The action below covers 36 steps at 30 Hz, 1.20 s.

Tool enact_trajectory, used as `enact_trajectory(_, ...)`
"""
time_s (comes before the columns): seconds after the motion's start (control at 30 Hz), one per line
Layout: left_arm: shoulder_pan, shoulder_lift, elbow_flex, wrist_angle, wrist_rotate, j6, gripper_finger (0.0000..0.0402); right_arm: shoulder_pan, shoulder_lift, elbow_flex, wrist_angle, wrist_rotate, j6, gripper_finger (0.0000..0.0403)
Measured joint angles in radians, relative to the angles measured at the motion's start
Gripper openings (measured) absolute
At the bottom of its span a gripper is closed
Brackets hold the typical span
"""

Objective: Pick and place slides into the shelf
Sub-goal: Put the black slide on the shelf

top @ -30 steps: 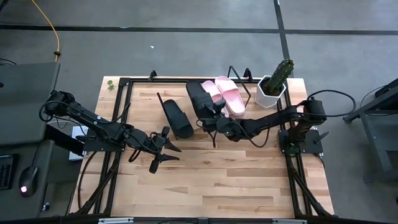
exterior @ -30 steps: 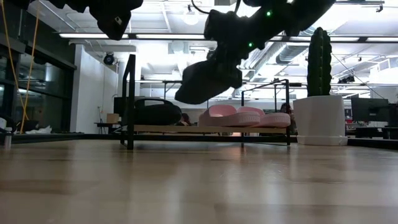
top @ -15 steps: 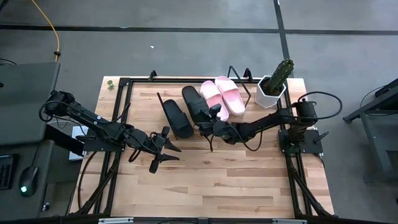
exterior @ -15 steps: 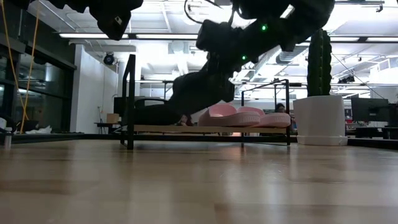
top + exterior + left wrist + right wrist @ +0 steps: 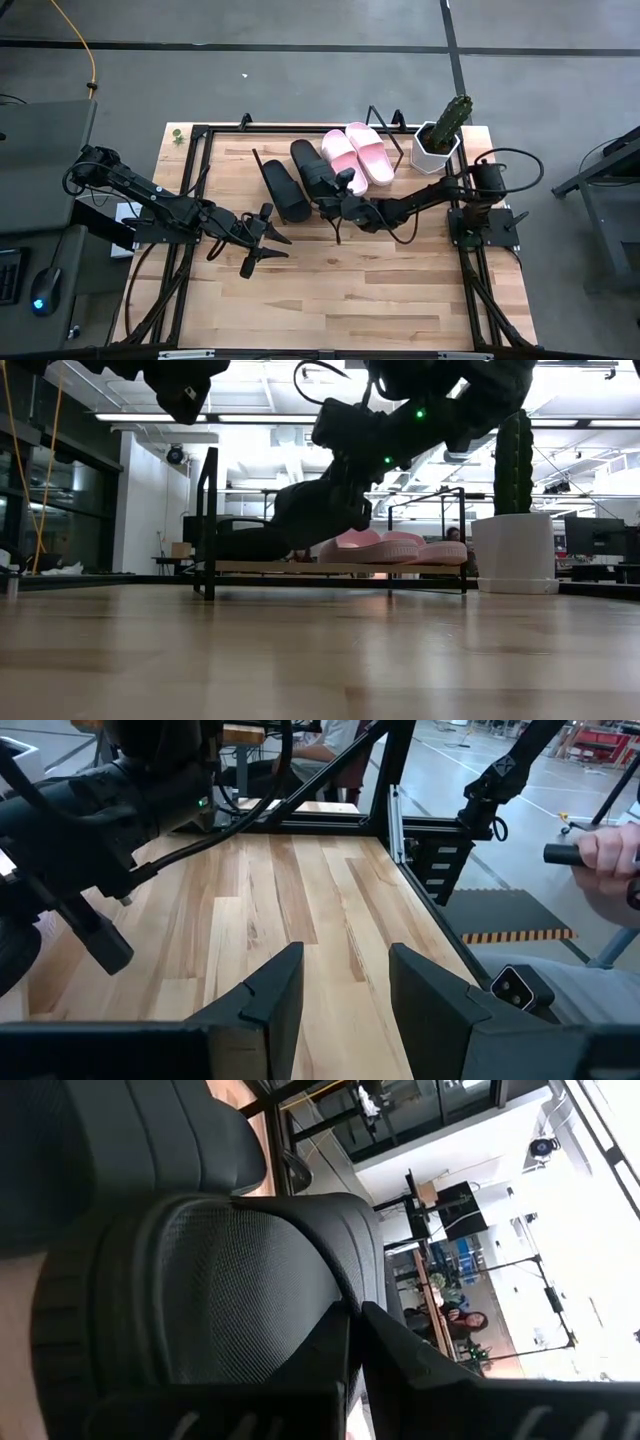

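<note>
Gripping a black slide (image 5: 313,170) by its strap, right hand (image 5: 343,190) closed on it above the shelf (image 5: 330,568), just beside the other black slide (image 5: 282,190) and the two pink slides (image 5: 360,153). Placing step, by the look of it: next, lowering flat onto the board, then letting go. Left hand (image 5: 262,240) open, waiting over the counter (image 5: 400,290). No readable brand or writing anywhere.
</note>
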Motion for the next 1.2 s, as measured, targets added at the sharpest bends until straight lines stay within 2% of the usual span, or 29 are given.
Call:
enact_trajectory(0.77, 0.0, 0.0, 0.0, 0.0, 0.0, 0.0, 0.0134, -0.011, 0.029, 0.002, -0.077, -0.003, 0.121, 0.0)
enact_trajectory(1.0, 0.0, 0.0, 0.0, 0.0, 0.0, 0.0, 0.0134, -0.033, 0.152, 0.002, 0.054, -0.018, 0.057, 0.0)
enact_trajectory(1.2, 0.0, 0.0, 0.0, 0.0, 0.0, 0.0, 0.0134, -0.033, 0.175, 0.002, 0.085, -0.018, 0.064, 0.0)
